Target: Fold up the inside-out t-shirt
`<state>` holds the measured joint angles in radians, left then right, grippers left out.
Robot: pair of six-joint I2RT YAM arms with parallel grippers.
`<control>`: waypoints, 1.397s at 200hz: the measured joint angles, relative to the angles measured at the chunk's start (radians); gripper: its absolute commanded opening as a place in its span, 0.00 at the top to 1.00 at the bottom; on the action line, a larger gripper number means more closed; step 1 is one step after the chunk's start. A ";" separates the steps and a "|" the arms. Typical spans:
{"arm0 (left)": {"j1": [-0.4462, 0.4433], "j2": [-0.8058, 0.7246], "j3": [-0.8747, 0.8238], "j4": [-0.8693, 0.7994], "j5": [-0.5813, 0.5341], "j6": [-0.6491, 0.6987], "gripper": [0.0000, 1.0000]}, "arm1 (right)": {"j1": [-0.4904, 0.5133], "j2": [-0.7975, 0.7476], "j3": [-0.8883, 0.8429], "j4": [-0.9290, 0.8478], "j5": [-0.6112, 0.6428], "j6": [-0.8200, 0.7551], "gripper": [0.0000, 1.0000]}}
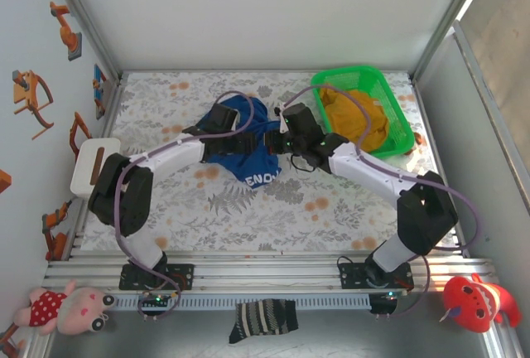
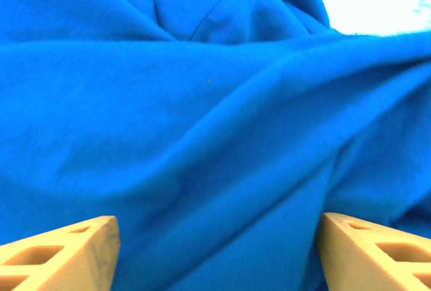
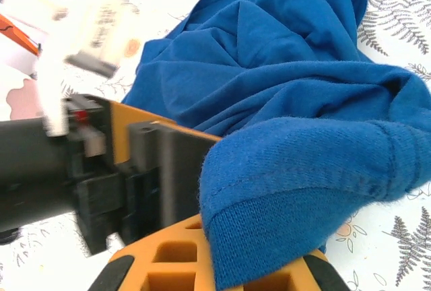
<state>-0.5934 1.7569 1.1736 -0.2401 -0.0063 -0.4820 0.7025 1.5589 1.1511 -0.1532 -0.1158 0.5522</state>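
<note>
The inside-out t-shirt [image 1: 252, 155] is a royal-blue bunch in the middle of the floral table, white lettering at its near edge. My left gripper [image 1: 242, 137] reaches into it from the left. In the left wrist view that gripper [image 2: 219, 254] stands open, tan fingertips [image 2: 74, 250] wide apart over creased blue cloth [image 2: 215, 116]. My right gripper [image 1: 280, 138] meets the shirt from the right. It is shut [image 3: 225, 271] on a ribbed hem of the t-shirt [image 3: 296, 190], which drapes over its orange fingers [image 3: 168, 257]. The left gripper's black and orange body [image 3: 145, 163] sits close beside it.
A green basket [image 1: 392, 101] holding a mustard-yellow garment [image 1: 356, 118] stands at the back right, just behind the right arm. A small white stand [image 1: 89, 166] is at the left edge. Plush toys [image 1: 70, 307] and a striped sock [image 1: 263, 319] lie along the front rail.
</note>
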 measured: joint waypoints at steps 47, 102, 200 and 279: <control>0.013 0.077 0.076 -0.074 -0.035 0.045 1.00 | -0.024 -0.078 0.003 -0.045 -0.017 -0.002 1.00; 0.171 -0.158 0.254 -0.199 0.199 0.052 1.00 | -0.095 -0.250 0.053 -0.111 -0.054 0.009 1.00; 0.228 -0.252 0.155 -0.241 0.529 0.076 1.00 | -0.091 -0.098 -0.093 -0.087 0.067 0.104 0.58; 0.227 -0.192 -0.005 -0.132 0.584 0.020 1.00 | 0.088 -0.107 -0.111 -0.146 0.074 0.071 0.53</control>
<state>-0.3660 1.5646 1.1683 -0.3725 0.5777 -0.4618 0.7902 1.4517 1.0405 -0.2989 -0.0418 0.6228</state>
